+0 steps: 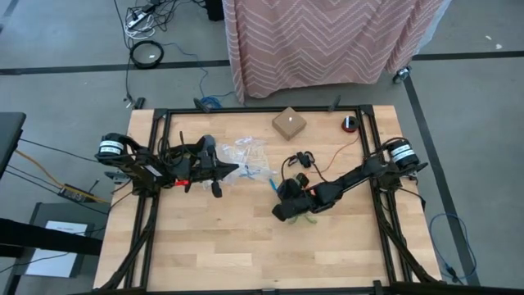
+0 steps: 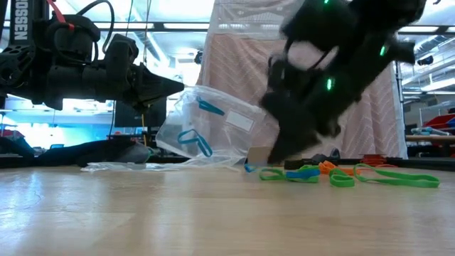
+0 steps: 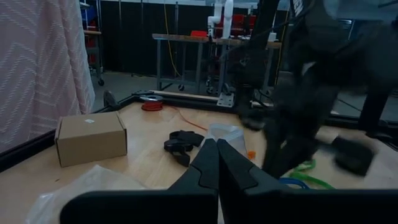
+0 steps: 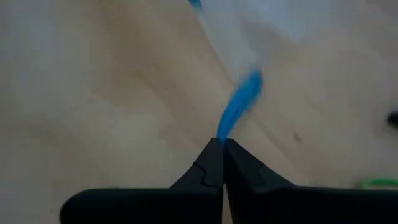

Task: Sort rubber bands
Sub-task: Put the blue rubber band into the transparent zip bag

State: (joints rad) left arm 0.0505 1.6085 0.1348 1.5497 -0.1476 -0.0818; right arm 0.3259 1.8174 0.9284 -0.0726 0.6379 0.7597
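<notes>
The right tool (image 4: pixel 217 144) was clamped on a blue band (image 4: pixel 239 106) to bag it; the left tool (image 3: pixel 217 148), fingers together, pinched the bag (image 2: pixel 213 124) open

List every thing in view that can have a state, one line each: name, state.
Right gripper: shut on a blue rubber band, low over the table.
Left gripper: shut, pinching the clear zip bag and holding it up.
Clear zip bag: held up by one edge, its lower part on the table, blue bands inside.
Green rubber bands: lying loose on the table.
Orange rubber band: loose on the table among the green ones.
Cardboard box: closed, on the table.
</notes>
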